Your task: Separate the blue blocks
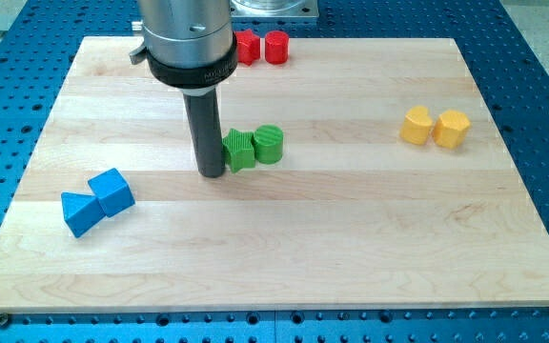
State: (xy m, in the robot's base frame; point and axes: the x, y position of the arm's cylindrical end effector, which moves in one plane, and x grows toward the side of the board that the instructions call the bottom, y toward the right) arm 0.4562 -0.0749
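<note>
Our tip [212,174] sits on the surface [351,238] touching the left side of the green blocks [254,147]; there are no fingers, just a bare rod holding nothing. The two blue blocks, a cube [112,191] and a wedge [81,213], touch each other well to the view's lower left of our tip. Their seam runs roughly upper left to lower right, so we judge we'd enter there.

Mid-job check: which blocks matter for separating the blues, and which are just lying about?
Job:
blue cube
blue wedge, touching the cube
my tip, beside the green pair, far from the blues

Lying about:
green blocks
red blocks
yellow blocks
</note>
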